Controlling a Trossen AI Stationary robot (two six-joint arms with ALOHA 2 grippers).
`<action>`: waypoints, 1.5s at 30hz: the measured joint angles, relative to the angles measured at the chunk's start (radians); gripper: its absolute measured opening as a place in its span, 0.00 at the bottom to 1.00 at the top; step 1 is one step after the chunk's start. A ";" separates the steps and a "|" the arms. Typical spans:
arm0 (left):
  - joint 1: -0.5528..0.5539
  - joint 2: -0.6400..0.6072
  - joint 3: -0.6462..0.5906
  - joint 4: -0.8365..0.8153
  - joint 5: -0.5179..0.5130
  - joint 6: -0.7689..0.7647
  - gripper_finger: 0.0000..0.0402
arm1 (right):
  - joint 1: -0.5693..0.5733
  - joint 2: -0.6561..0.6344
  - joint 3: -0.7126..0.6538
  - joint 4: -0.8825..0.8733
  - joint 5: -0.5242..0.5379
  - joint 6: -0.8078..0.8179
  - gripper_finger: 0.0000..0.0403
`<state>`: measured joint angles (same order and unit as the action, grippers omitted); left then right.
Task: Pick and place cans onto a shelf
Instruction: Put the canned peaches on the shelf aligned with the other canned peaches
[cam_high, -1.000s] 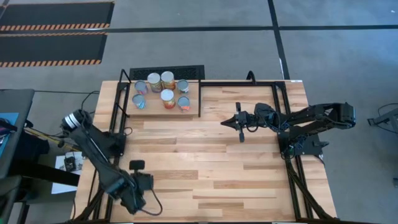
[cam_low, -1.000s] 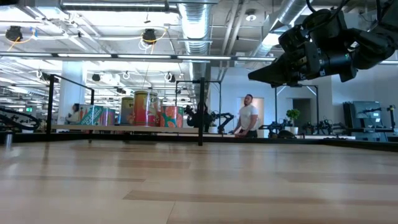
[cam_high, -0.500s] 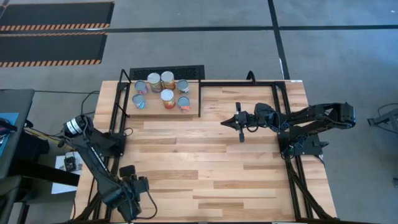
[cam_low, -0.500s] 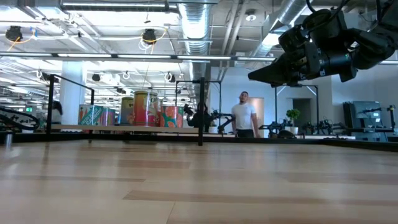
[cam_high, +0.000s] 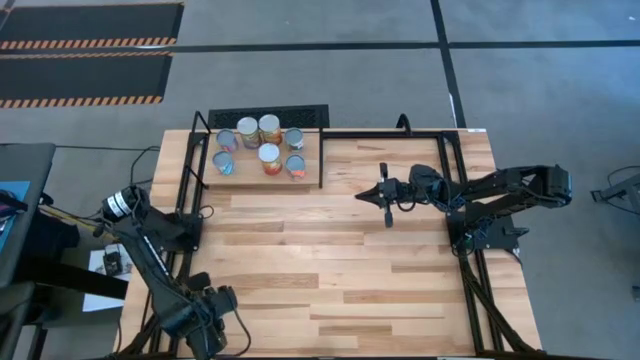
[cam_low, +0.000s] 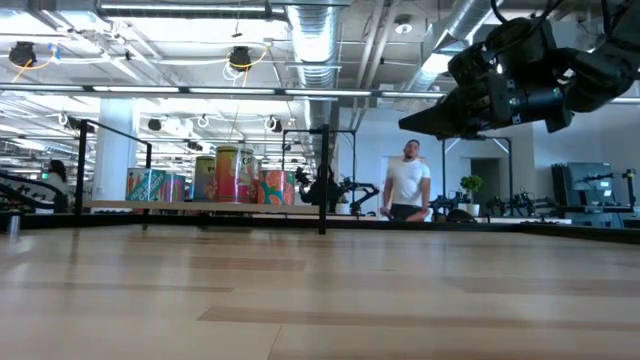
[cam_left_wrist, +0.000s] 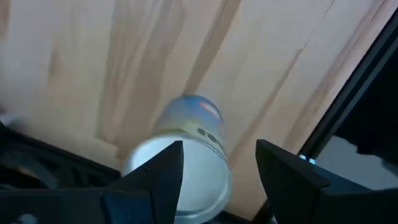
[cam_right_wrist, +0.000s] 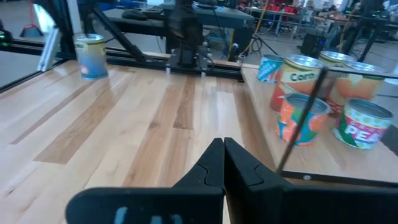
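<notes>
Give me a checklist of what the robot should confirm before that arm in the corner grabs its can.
1. Left gripper open: ok.
2. Loose can lies between its fingers: not yet; it sits below them, mostly under one finger.
3. Loose can standing upright on the table, seen from the right wrist: ok.
4. Free spot on the shelf: probably ok; there is a gap in the nearer row of the shelved cans.
5. Right gripper shut, hovering mid-table, off the likely path: ok.
</notes>
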<state>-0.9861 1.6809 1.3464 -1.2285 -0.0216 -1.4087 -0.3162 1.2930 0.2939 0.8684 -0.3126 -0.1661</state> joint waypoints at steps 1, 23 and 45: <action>-0.008 0.005 0.000 0.006 0.000 -0.026 0.47 | -0.005 0.000 0.000 0.000 0.000 0.000 0.04; -0.051 0.081 0.003 -0.084 -0.001 -0.165 0.35 | 0.029 0.000 0.000 -0.009 0.000 0.020 0.04; 0.167 0.052 0.097 -0.143 -0.267 0.216 0.00 | 0.028 0.000 0.000 -0.019 0.000 0.035 0.04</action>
<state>-0.8190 1.7329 1.4434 -1.3713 -0.2887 -1.1931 -0.2882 1.2930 0.2939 0.8491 -0.3126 -0.1310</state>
